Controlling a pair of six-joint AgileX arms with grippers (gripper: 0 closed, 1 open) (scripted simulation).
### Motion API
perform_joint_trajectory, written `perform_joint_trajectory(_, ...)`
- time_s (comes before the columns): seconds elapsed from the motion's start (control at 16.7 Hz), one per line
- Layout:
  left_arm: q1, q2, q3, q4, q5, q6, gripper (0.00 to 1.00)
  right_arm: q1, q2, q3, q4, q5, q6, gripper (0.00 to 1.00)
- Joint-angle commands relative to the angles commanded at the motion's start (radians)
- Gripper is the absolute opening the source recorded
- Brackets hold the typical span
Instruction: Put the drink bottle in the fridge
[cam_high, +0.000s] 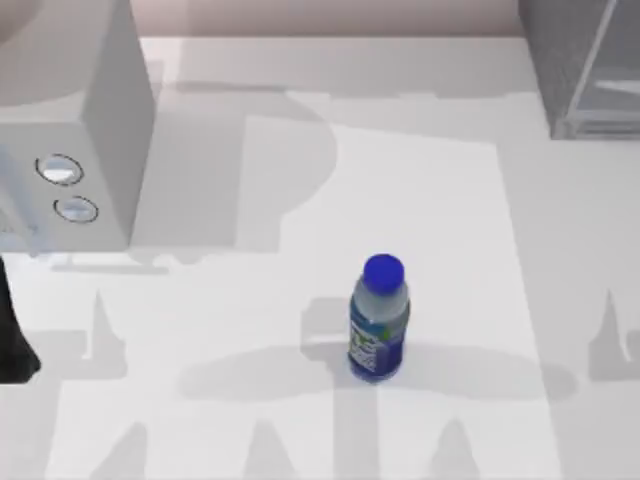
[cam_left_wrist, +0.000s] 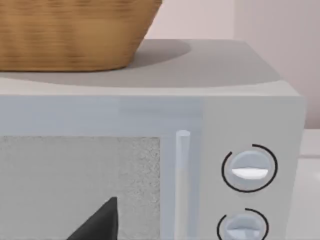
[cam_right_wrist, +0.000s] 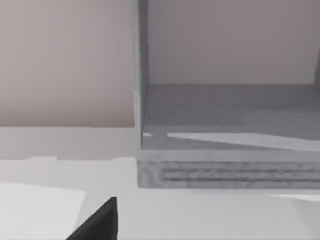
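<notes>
The white worktop (cam_high: 200, 400) carries everything. At its far right corner stands the fridge (cam_high: 585, 65), a dark grey speckled cabinet with a paler glassy panel and light trim; from the right wrist view its front (cam_right_wrist: 230, 172) shows a slotted base strip, with the speckled interior floor above. At the far left stands a pale grey microwave (cam_high: 95, 130) with two round dials (cam_high: 60, 170) on its front; in the left wrist view a vertical door handle (cam_left_wrist: 182, 185) sits beside the dials, and a woven wicker basket (cam_left_wrist: 75, 32) rests on top of the microwave. The drink bottle (cam_high: 378, 320) stands upright near the middle of the worktop, blue cap up, well apart from both fridge and microwave, with nothing touching it. A dark piece of the left arm (cam_high: 12, 340) sits at the left edge. Whether either arm's jaws are spread or pressed together, I cannot tell
</notes>
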Motion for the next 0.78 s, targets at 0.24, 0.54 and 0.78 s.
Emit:
perform_joint_trajectory(0.24, 0.000, 0.000, 0.000, 0.000, 0.000, 0.000, 1.00, 0.019, 0.031, 0.006, 0.030, -0.002, 0.001, 1.00)
perform_joint_trajectory(0.54, 0.000, 0.000, 0.000, 0.000, 0.000, 0.000, 1.00, 0.144, 0.292, 0.033, 0.265, -0.003, 0.008, 1.00)
perform_joint_trajectory(0.78, 0.000, 0.000, 0.000, 0.000, 0.000, 0.000, 1.00, 0.290, 0.649, 0.053, 0.556, 0.007, 0.012, 1.00)
